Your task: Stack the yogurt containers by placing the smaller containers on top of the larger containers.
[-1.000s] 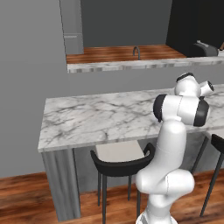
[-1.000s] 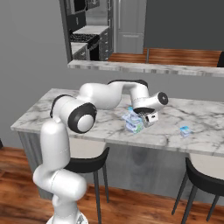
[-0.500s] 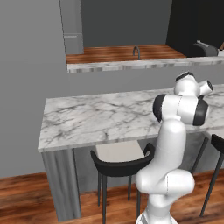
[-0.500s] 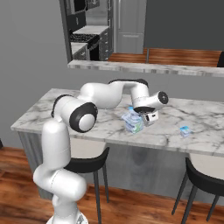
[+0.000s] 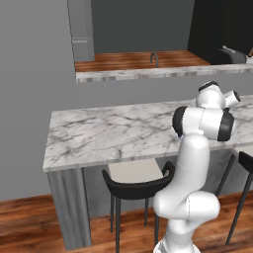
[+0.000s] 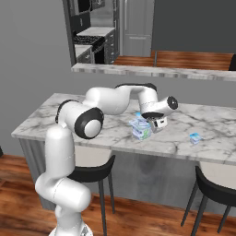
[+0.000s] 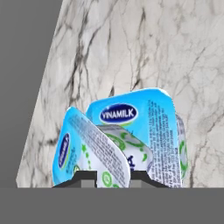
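My gripper (image 6: 155, 123) hangs low over the marble counter (image 6: 41, 123) in the right base view, shut on a smaller light-blue and white yogurt container (image 7: 85, 148). This tub is tilted, with its lid turned sideways between the fingertips (image 7: 86, 176). It leans against a larger yogurt container (image 7: 144, 131), whose blue Vinamilk lid faces the hand camera. From the right base the two tubs read as one cluster (image 6: 139, 129) just left of the gripper. Another small yogurt container (image 6: 195, 138) lies alone on the counter to the right.
The counter's front edge runs close under the tubs, and beyond it is a drop to the wood floor. Black stools (image 6: 216, 184) (image 5: 138, 183) stand below the counter. A raised back ledge (image 6: 152, 71) with a faucet runs behind.
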Motion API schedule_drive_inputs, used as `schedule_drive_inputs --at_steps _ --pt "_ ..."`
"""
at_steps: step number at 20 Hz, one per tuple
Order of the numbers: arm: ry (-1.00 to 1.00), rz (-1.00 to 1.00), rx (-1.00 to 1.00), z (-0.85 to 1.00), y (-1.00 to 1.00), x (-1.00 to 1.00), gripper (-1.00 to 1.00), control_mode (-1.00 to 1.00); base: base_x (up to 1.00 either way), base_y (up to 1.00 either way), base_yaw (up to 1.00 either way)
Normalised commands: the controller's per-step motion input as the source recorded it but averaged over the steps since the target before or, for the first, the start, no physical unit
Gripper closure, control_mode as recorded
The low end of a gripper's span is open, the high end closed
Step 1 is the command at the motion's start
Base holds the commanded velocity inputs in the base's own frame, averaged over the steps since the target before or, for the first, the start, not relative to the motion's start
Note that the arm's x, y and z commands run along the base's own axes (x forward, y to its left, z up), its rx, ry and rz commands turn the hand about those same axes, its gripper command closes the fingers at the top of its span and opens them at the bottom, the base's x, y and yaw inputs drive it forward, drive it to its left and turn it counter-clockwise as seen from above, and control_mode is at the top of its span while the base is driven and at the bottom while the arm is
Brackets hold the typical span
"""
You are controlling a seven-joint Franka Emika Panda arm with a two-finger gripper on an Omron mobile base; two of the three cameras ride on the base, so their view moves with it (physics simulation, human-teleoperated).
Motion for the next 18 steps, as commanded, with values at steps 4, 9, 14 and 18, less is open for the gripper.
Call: schedule_drive_inputs --at_steps 4,9,14,18 --pt "0.0 0.0 0.0 -0.09 0.0 0.0 -1.0 -1.0 0.0 0.0 0.0" --pt "0.0 0.0 0.0 -0.06 0.0 0.0 -1.0 -1.0 0.0 0.0 0.0" --pt "0.0 0.0 0.0 0.0 0.0 0.0 -1.0 -1.0 0.0 0.0 0.0" --pt "0.0 0.0 0.0 0.08 -0.01 0.0 -1.0 -1.0 0.0 0.0 0.0"
